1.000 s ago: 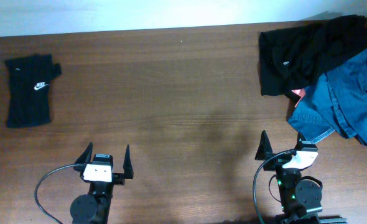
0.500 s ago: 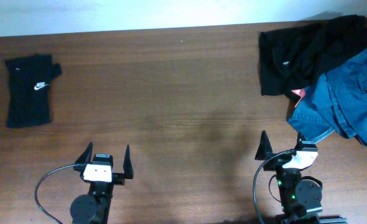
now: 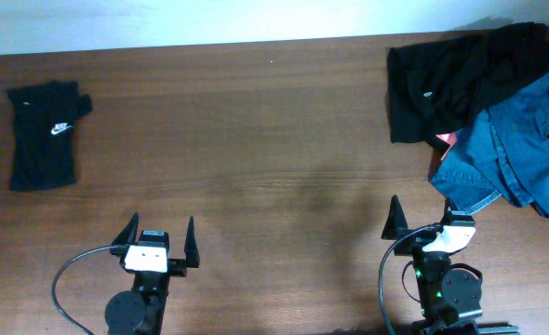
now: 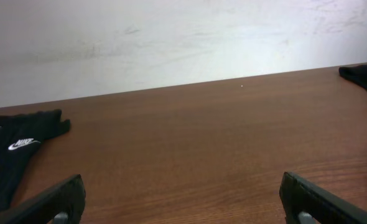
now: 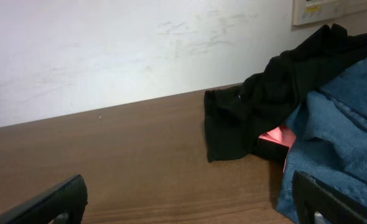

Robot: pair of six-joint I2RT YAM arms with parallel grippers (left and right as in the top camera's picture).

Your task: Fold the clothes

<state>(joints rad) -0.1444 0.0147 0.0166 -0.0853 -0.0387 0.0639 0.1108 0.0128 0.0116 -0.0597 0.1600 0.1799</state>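
**rk_77:** The clothes are split up. The unfolded heap sits at the far right corner of the desk (image 3: pixel 256 158). It's a black shirt (image 3: pixel 442 84) with a small white logo, blue denim (image 3: pixel 521 154) lapping over its near edge, and a coral-pink piece (image 3: pixel 448 140) poking out between them. A black swoosh-marked piece (image 3: pixel 44 140) lies alone at the far left and already looks folded.

**tib:** Biggest risk looks like that overlap. If the right pincer (image 3: pixel 423 212) goes for the shirt's hem, the denim or the pink piece probably gets dragged along. Then the robot is hauling a clump instead of one garment. The denim also runs past the right edge of the overhead view, so a tug might slide it off the desk. Can't tell how close the edge really is.

**rk_77:** Both pincers are spread wide with nothing in them, parked at the near edge. The left pincer (image 3: pixel 160 233) is well apart from the heap, so it can't pin any fabric until something gets pulled toward the middle.

**tib:** Nothing stands between the right pincer and the heap, just wood. The only other stuff is the pale wall (image 5: pixel 109 62) behind, a panel (image 5: pixel 333 9) on it in the right wrist view, and a cable (image 3: pixel 55 284) looping by the left arm. That one could snag if the arm swings wide.
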